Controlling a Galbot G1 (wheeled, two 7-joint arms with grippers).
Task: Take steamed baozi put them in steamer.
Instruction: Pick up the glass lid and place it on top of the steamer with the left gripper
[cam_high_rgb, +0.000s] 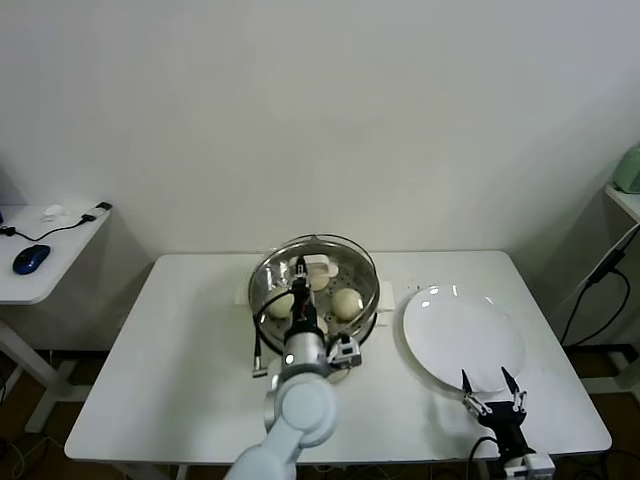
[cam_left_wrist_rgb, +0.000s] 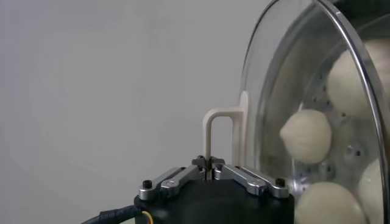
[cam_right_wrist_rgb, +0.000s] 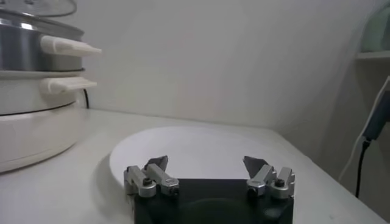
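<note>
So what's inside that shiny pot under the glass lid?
Through the glass lid, held by the left gripper, pale baozi sit inside the steamer. The arm hides part, so I can't count them all.

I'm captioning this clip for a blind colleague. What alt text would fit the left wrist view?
The left gripper, shut on the cream handle of a round glass lid, holds the lid in front of the steamer. Through the glass, pale baozi sit on the steamer's perforated tray, with a plain wall behind.
</note>
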